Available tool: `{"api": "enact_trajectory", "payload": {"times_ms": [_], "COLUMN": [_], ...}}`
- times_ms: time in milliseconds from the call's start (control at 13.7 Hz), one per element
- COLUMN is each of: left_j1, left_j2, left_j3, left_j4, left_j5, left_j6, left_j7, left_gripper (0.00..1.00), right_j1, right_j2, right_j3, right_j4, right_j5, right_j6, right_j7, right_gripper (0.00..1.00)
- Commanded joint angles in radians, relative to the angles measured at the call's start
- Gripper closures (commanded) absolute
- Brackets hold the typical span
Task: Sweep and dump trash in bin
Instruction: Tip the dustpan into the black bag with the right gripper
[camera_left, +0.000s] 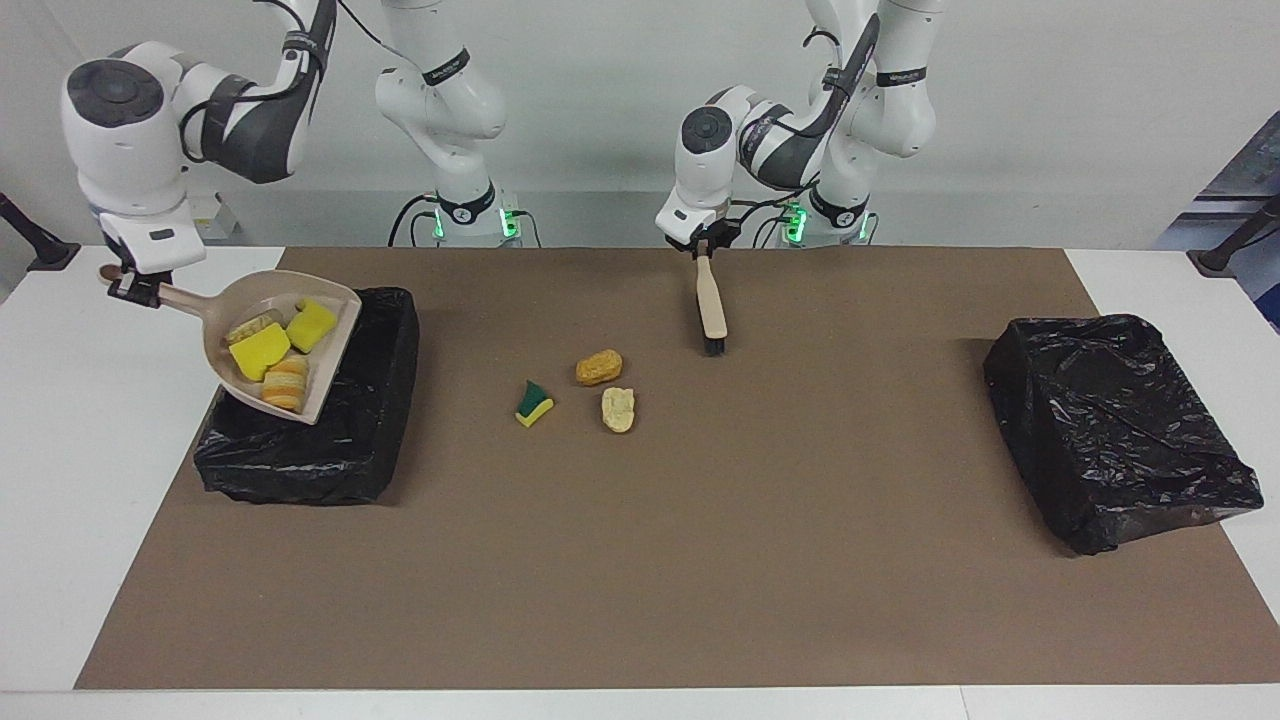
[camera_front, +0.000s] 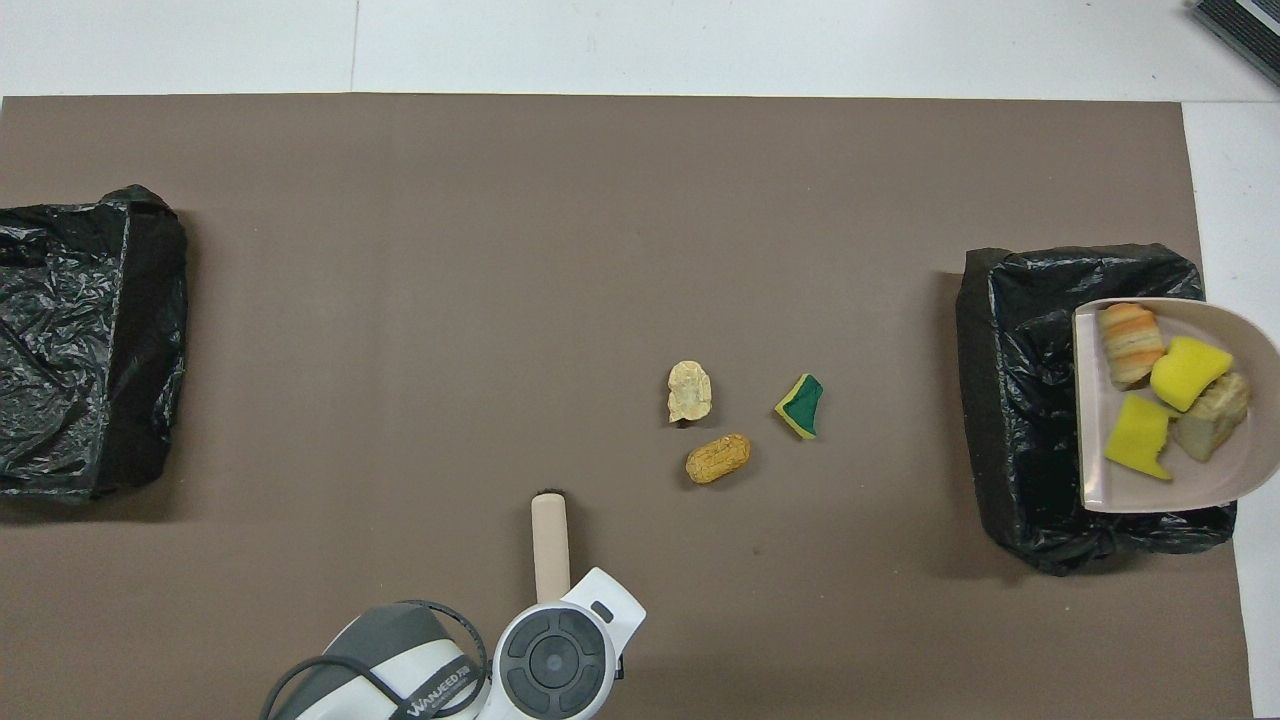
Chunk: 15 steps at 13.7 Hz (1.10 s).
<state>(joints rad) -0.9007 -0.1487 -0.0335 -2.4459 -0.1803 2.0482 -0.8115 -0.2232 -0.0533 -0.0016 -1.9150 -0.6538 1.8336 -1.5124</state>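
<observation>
Holding the beige dustpan by its handle, the right tool is closed on it above the white surface at the right arm's end; the pan hangs tilted over the black-lined bin there, its open edge lowest; four pieces of trash lie inside it: two yellow sponge bits and two bread-like lumps; three more pieces rest on the brown mat near its middle: a green-faced sponge bit, an orange lump and a pale lump, close together but apart; the left tool waits nearer the robots, closed on the handle of a small brush, bristles pointing down to the mat; a second black-lined bin sits at the left arm's end.
</observation>
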Motion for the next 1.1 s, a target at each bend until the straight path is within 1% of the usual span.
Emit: {"api": "enact_trajectory", "payload": {"times_ms": [0,219,292,365,439,512,658,804,877,950,1023], "left_j1": [0.011,0.039,0.039,0.039,0.043,0.063,0.14,0.263,0.331,0.385,0.464], "left_j2": [-0.006,0.012,0.026,0.032,0.029,0.026,0.023,0.017,0.015,0.014,0.015], "left_j3": [0.004,0.004,0.004,0.006,0.007,0.01,0.012,0.012,0.012,0.014,0.014], "left_j4": [-0.015,0.011,0.025,0.039,0.051,0.08,0.163,0.258,0.303,0.35,0.426], "left_j5": [-0.015,-0.015,-0.015,-0.015,-0.015,-0.01,0.008,0.077,0.09,0.111,0.139], "left_j6": [0.018,0.013,0.017,0.017,0.012,0.003,-0.003,-0.037,-0.069,-0.118,-0.161], "left_j7": [0.028,0.061,0.061,0.06,0.06,0.057,0.095,0.188,0.275,0.408,0.533], "left_gripper": [0.82,0.79,0.6,0.36,0.09,0.0,0.0,0.0,0.0,0.0,0.0], "right_j1": [0.065,0.042,0.004,-0.008,-0.01,-0.01,-0.004,0.004,0.007,0.013,0.04], "right_j2": [-0.034,-0.048,-0.054,-0.056,-0.056,-0.054,-0.043,-0.04,-0.04,-0.04,-0.042], "right_j3": [0.005,0.002,0.005,0.005,0.005,0.005,0.005,0.005,0.011,0.014,0.015], "right_j4": [-0.016,-0.016,-0.015,-0.003,0.022,0.045,0.085,0.085,0.08,0.077,0.073], "right_j5": [-0.151,-0.223,-0.224,-0.21,-0.204,-0.188,-0.078,0.075,0.129,0.191,0.245], "right_j6": [-0.11,-0.192,-0.198,-0.198,-0.2,-0.2,-0.211,-0.194,-0.191,-0.183,-0.174], "right_j7": [0.109,0.104,0.098,0.065,0.034,0.026,0.034,0.073,0.124,0.188,0.269], "right_gripper": [1.0,1.0,1.0,1.0,1.0,1.0,1.0,1.0,1.0,1.0,1.0]}}
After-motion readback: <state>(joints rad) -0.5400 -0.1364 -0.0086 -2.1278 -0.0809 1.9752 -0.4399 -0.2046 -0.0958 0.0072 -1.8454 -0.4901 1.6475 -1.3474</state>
